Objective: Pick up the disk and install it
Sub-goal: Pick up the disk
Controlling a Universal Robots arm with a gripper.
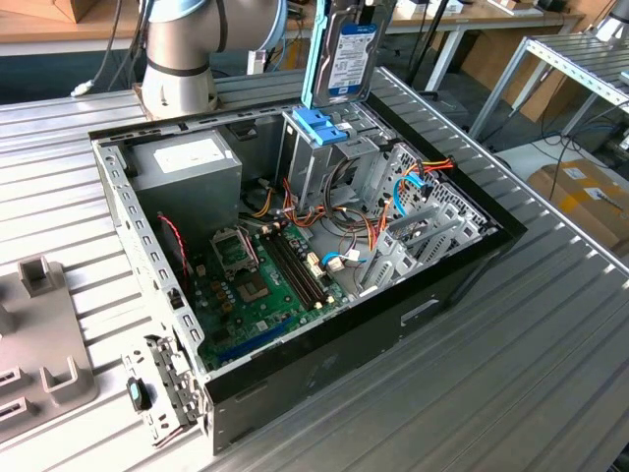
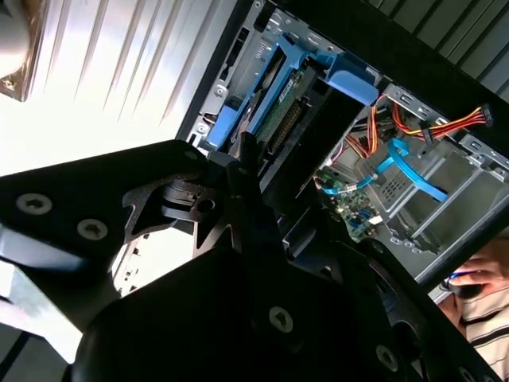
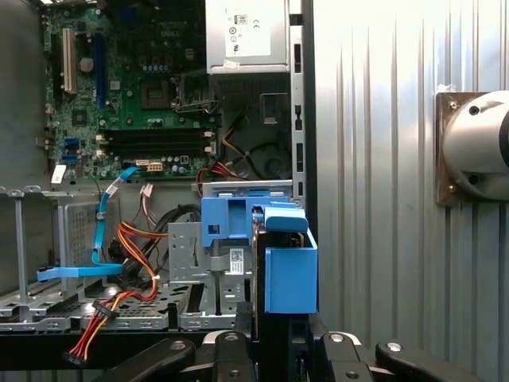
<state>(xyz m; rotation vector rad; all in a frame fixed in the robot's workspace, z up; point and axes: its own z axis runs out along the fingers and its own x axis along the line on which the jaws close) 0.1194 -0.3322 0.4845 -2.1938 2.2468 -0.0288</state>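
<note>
The disk (image 1: 344,54) hangs upright with its white-and-blue label facing the camera, light-blue carrier rail along its edge, just above the tall metal drive cage (image 1: 324,157) with the blue latch (image 1: 319,126). My gripper (image 1: 356,8) is shut on the disk's upper end at the frame's top edge. In the first wrist view the disk (image 3: 290,274) is seen edge-on between my black fingers (image 3: 231,354), over the cage's blue latch (image 3: 227,223). In the second wrist view the disk's green underside (image 2: 288,118) and blue rail (image 2: 227,121) show past the black gripper body (image 2: 238,263).
The open computer case (image 1: 462,265) lies on the ribbed metal table. Inside are the grey power supply (image 1: 187,162), the green motherboard (image 1: 256,280) and orange and blue cables (image 1: 413,182). The arm's base (image 1: 182,54) stands behind. A grey fixture (image 1: 44,334) and a loose bracket (image 1: 162,393) lie on the exterior view's left. A person (image 2: 481,298) is nearby.
</note>
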